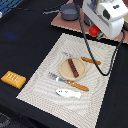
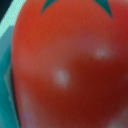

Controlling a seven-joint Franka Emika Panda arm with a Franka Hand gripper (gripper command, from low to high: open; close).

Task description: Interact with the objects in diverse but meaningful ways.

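Observation:
A red tomato [image 1: 93,31] with a green stalk hangs under my gripper [image 1: 95,29] at the back of the exterior view's right, over the far edge of the striped placemat [image 1: 45,75]. In the wrist view the tomato [image 2: 65,70] fills nearly the whole picture, so only one of my fingers shows, at the left edge; the gripper looks shut on it. A dark brown sausage stick [image 1: 73,67] lies on a round tan plate [image 1: 64,71] in the middle of the mat. The white-and-blue oblong piece [image 1: 67,93] lies near the mat's front edge. A yellow-orange ridged bread slab [image 1: 13,78] rests on the black table at the exterior view's left.
An orange-handled fork [image 1: 67,82] lies in front of the plate and an orange-handled knife [image 1: 91,60] beside it. A grey pot [image 1: 70,12] stands on a brown board [image 1: 67,24] at the back. A black cable [image 1: 92,57] loops down from the arm over the mat.

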